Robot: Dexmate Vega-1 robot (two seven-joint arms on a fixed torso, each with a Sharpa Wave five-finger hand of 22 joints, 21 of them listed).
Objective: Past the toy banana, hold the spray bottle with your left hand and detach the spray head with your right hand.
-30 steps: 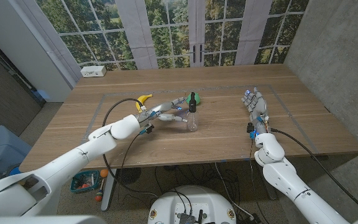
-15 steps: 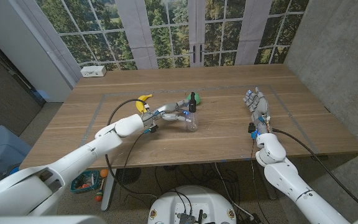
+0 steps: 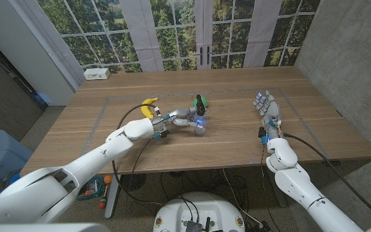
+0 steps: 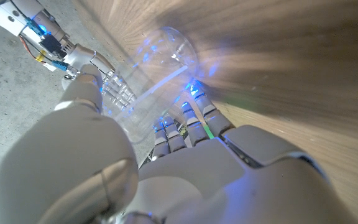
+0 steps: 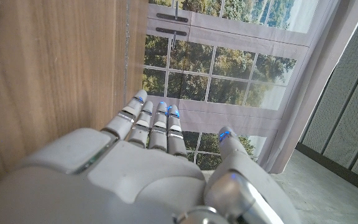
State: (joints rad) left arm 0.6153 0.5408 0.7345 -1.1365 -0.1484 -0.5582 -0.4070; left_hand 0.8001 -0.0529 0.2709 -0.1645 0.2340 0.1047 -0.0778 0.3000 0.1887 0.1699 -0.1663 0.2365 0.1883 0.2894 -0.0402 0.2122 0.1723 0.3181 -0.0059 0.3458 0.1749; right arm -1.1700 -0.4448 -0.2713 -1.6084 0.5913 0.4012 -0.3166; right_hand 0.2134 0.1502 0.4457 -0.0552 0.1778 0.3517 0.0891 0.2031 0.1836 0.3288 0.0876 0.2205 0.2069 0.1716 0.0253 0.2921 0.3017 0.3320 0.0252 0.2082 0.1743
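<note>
The clear spray bottle (image 3: 200, 125) stands upright mid-table with its black spray head (image 3: 199, 103) on top, past the yellow toy banana (image 3: 149, 104). My left hand (image 3: 183, 118) reaches in from the banana's side and wraps the bottle's body. In the left wrist view the bottle (image 4: 157, 71) runs between the thumb and the fingers (image 4: 194, 115), which touch it. My right hand (image 3: 266, 109) stands far to the right of the bottle, fingers straight and apart, holding nothing. In the right wrist view the right hand (image 5: 148, 149) stands beside bare wood.
A green object (image 3: 204, 101) sits just behind the bottle. A white box (image 3: 97, 73) lies at the table's far left corner. A thin marked line frames the work area on the wooden table (image 3: 237, 138).
My left hand has moved right, from short of the bottle to around it. The bottle stays in place. The right hand has not moved.
</note>
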